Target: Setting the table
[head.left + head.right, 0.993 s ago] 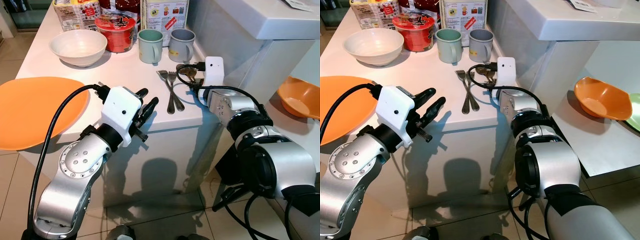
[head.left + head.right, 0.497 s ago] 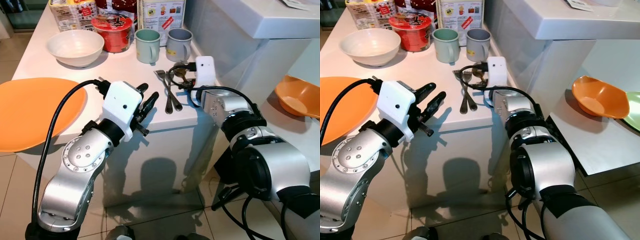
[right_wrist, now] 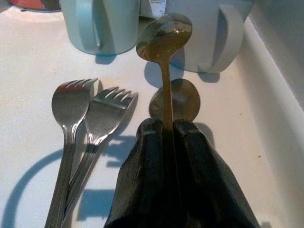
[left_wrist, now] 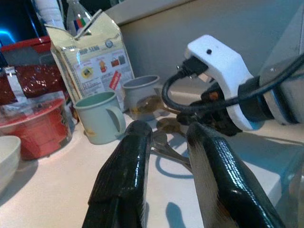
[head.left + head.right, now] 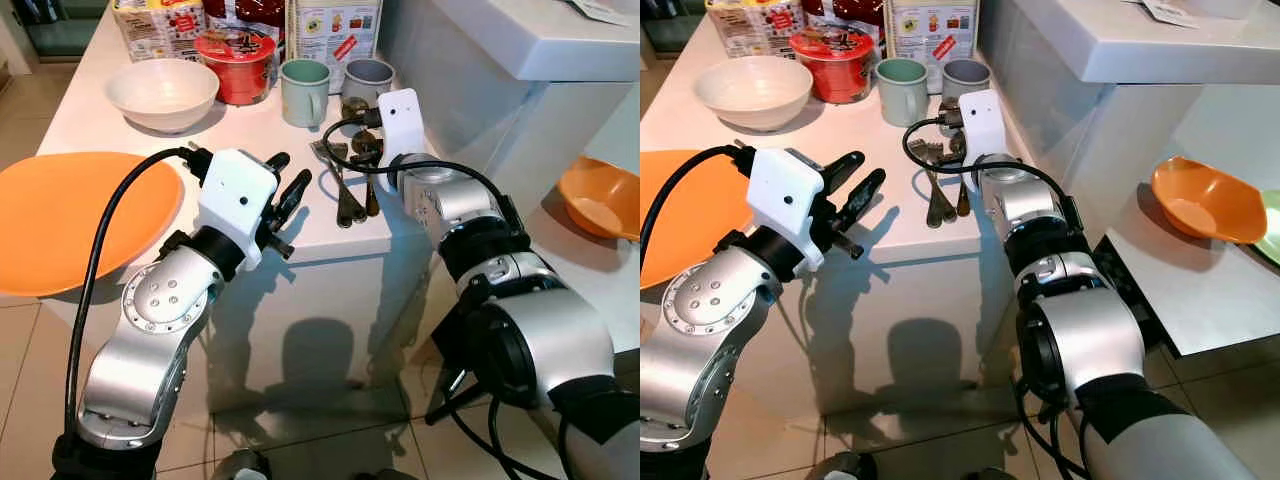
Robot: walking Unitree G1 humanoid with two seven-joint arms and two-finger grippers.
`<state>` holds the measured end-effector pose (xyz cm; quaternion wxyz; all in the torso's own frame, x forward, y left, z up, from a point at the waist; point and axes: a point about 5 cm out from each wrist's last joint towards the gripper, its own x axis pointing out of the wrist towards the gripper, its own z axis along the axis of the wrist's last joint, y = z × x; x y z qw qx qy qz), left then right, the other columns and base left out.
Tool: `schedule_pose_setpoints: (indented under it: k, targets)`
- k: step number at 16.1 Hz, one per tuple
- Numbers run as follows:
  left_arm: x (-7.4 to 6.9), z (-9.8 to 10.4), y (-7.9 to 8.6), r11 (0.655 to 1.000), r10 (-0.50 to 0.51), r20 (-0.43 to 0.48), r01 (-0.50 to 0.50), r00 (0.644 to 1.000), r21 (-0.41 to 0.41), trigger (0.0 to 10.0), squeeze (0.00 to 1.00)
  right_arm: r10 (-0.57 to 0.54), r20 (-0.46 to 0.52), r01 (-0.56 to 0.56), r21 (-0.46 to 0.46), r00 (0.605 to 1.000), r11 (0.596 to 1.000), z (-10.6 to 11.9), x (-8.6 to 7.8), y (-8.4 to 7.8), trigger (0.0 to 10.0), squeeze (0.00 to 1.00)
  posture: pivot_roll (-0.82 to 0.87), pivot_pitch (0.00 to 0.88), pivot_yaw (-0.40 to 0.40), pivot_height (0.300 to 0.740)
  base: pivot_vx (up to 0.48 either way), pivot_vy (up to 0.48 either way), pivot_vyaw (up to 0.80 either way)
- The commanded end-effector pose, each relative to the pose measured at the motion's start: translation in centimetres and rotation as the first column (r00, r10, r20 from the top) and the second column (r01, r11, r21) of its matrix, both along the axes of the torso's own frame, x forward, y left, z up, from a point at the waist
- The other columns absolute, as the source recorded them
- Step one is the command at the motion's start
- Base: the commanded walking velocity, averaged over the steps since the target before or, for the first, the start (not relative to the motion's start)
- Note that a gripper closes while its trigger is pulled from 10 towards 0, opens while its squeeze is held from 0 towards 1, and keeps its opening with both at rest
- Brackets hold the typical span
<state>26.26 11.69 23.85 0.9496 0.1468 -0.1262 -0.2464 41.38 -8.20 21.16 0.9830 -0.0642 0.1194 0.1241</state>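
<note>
On the table (image 5: 250,140) there are two forks (image 3: 76,109), lying side by side, and one spoon; another spoon is held in the right gripper. Two mugs (image 5: 303,92) stand there, one green and one grey. There is one white bowl (image 5: 162,94), one orange plate (image 5: 70,215), one red-lidded noodle cup (image 5: 234,65) and one carton (image 5: 333,30). On the lower surface to the right sits one orange bowl (image 5: 1205,200).
</note>
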Motion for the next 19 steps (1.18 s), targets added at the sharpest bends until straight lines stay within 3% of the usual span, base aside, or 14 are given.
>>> schedule_pose_setpoints:
  k: [1,11,15,18,19]
  targets:
    - [0.2,0.1,0.0,1.0,0.0,0.009,0.0,1.0,0.005,10.0,0.0,-0.012,-0.004,0.012,-0.009,1.0,1.0,-0.1,-0.1,-0.3,0.0,0.0,0.09,0.032,-0.06,0.74,0.0,0.0,0.0]
    - [0.5,-0.3,0.6,0.999,0.03,0.019,-0.03,0.999,-0.015,10.0,0.0,-0.076,0.136,0.089,-0.087,0.988,0.992,0.8,-2.6,-1.9,0.0,0.0,0.08,0.0,-0.027,0.74,0.0,0.0,0.0]
    - [1.1,-0.4,0.2,0.998,0.049,0.024,-0.048,0.999,-0.033,10.0,0.0,-0.106,0.11,0.122,-0.151,0.988,0.981,-0.7,-3.1,-3.5,0.0,0.0,0.06,0.0,-0.018,0.74,0.0,0.0,0.0]
    - [1.0,-0.5,0.2,0.998,0.047,0.024,-0.046,0.999,-0.033,10.0,0.0,-0.118,0.094,0.13,-0.144,0.989,0.981,-1.2,-3.1,-3.9,0.0,0.0,0.06,0.0,-0.015,0.74,0.0,0.0,0.0]
    - [1.0,-0.5,0.2,0.999,0.046,0.027,-0.046,0.999,-0.03,10.0,0.0,-0.114,0.109,0.128,-0.134,0.988,0.983,-1.2,-3.0,-3.9,10.0,0.0,0.06,0.0,-0.018,0.74,0.0,0.0,0.0]
